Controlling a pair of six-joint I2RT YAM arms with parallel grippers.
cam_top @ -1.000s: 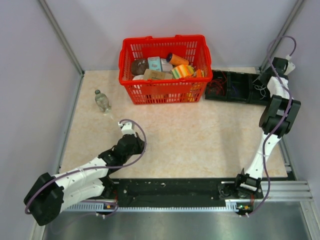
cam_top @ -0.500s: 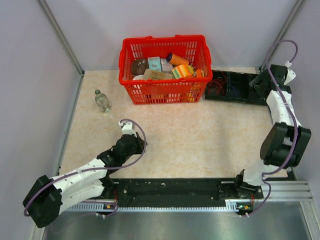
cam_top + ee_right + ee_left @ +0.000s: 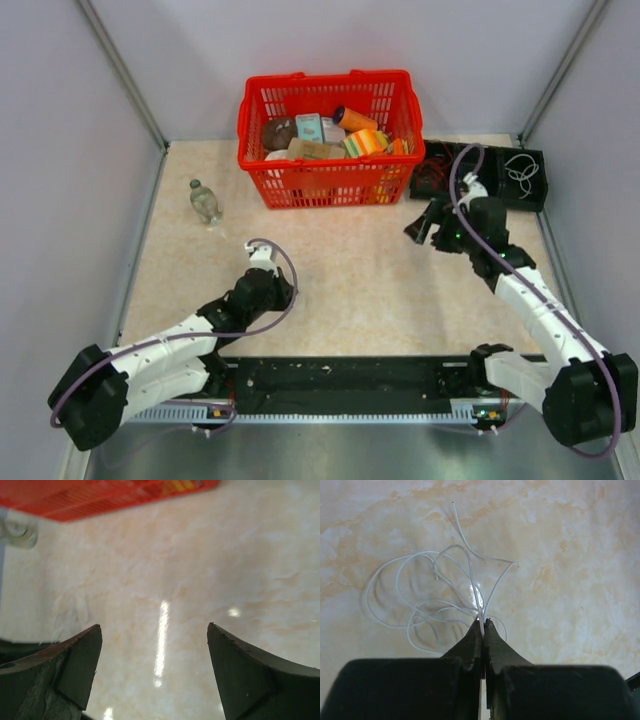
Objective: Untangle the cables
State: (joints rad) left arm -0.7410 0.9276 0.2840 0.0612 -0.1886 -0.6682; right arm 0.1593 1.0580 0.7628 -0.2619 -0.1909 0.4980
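My left gripper [image 3: 254, 252] is low over the table at the left, shut on a bundle of thin white cables. In the left wrist view the fingers [image 3: 483, 624] pinch several strands, and the white loops [image 3: 420, 597] spread on the table beyond them. My right gripper [image 3: 421, 228] hangs over the table right of centre; in the right wrist view [image 3: 154, 632] its jaws are wide open and empty. More cables lie in the black tray [image 3: 480, 190]: white ones [image 3: 518, 172] in its right compartment, reddish ones [image 3: 430, 176] at its left end.
A red basket [image 3: 325, 185] full of groceries stands at the back centre; its wall shows in the right wrist view [image 3: 100, 497]. A small clear bottle [image 3: 205, 202] lies at the back left. Grey walls close in both sides.
My right arm has swung from the back-right corner over the tray down toward the table's middle, uncovering the white cables in the tray. My left gripper has shifted slightly, still shut.
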